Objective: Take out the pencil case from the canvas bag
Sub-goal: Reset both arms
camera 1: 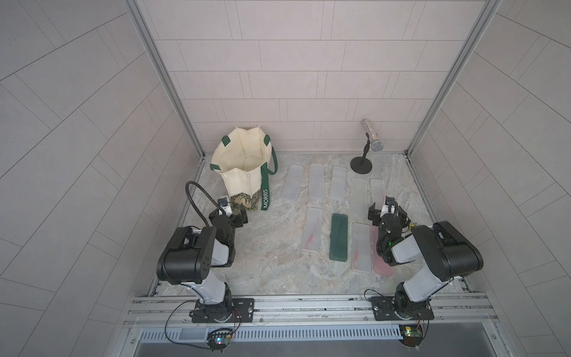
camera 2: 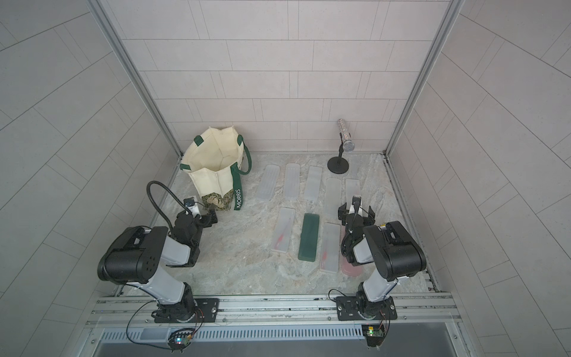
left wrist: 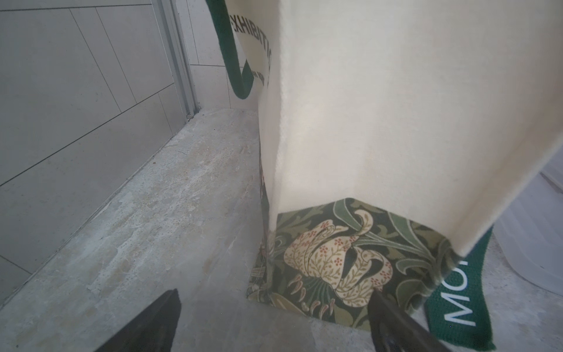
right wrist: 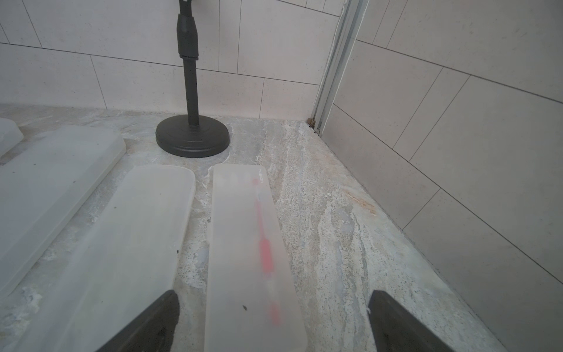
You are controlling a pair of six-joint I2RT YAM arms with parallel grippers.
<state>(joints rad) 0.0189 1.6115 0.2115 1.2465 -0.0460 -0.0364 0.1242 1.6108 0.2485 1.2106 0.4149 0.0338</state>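
Note:
The canvas bag (camera 1: 244, 163) (camera 2: 216, 160) stands upright at the back left with its mouth open. Only cream lining shows inside it; the pencil case is hidden. A green strap lettered MORRIS (camera 1: 265, 197) hangs down its front. My left gripper (camera 1: 231, 214) (camera 2: 207, 216) sits low in front of the bag's leafy base band (left wrist: 335, 262), open and empty (left wrist: 274, 295). My right gripper (camera 1: 387, 208) (camera 2: 355, 207) hovers open over a frosted flat case (right wrist: 246, 243) with a red pen inside; its jaws stand either side of the case without touching it (right wrist: 274, 294).
Several frosted flat cases (camera 1: 316, 180) lie in rows across the middle and right of the marble table. Among them are a dark green one (camera 1: 339, 236) and a pink one (camera 1: 383, 262). A glittery microphone on a black stand (camera 1: 361, 163) sits at the back right. Tiled walls enclose three sides.

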